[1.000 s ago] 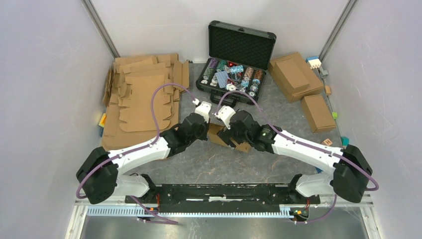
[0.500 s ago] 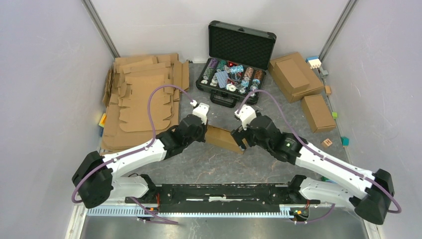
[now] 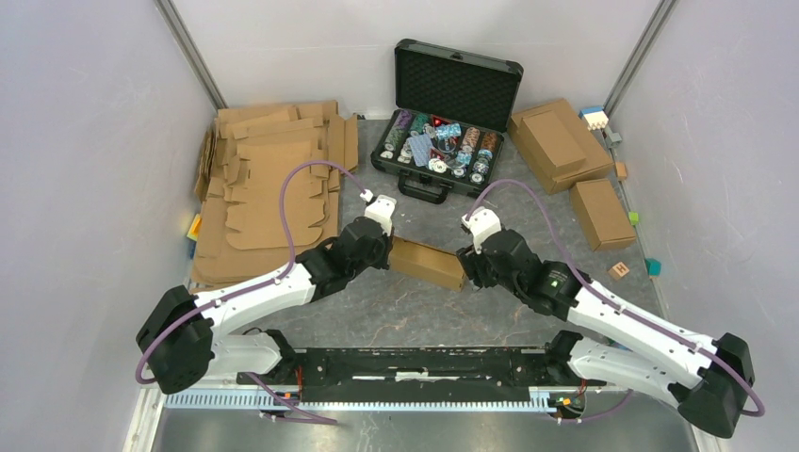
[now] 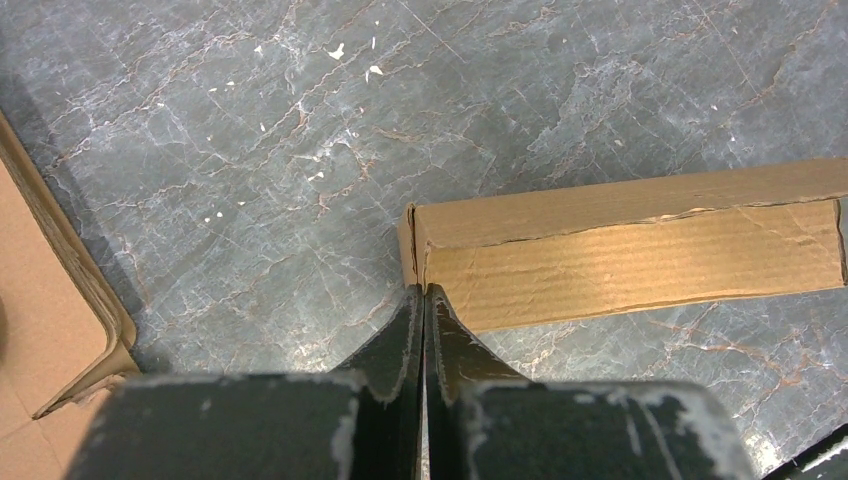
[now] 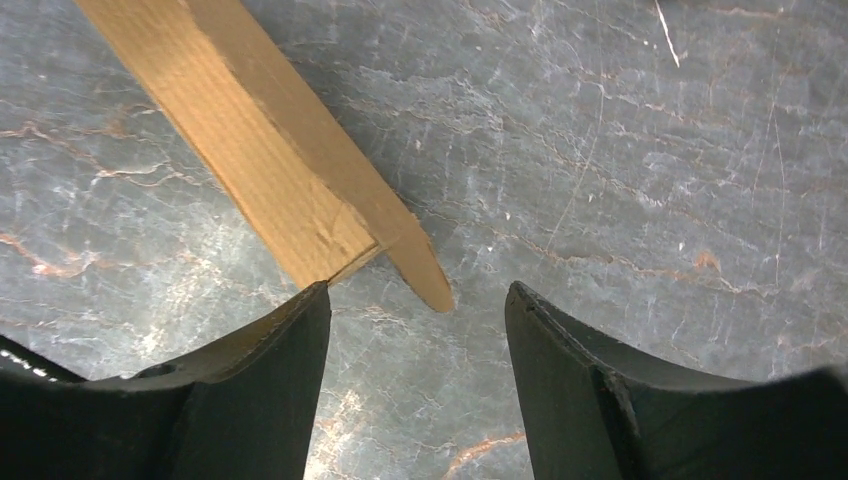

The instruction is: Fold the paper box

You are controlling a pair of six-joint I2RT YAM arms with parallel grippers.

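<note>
The paper box is a small open brown cardboard box held up at its left end over the grey table between my two grippers. My left gripper is shut, and its tips touch the near left corner of the box. My right gripper is open at the box's other end. In the right wrist view the box end sits by my left finger, and a rounded flap sticks out of it between the open fingers of the gripper.
An open black case with poker chips stands at the back centre. A pile of flat cardboard blanks lies at the left, its edge in the left wrist view. Folded boxes and small coloured blocks lie at the right.
My right gripper has drawn back to the right but is still at the box's right end. My left gripper has stayed at the box's left end.
</note>
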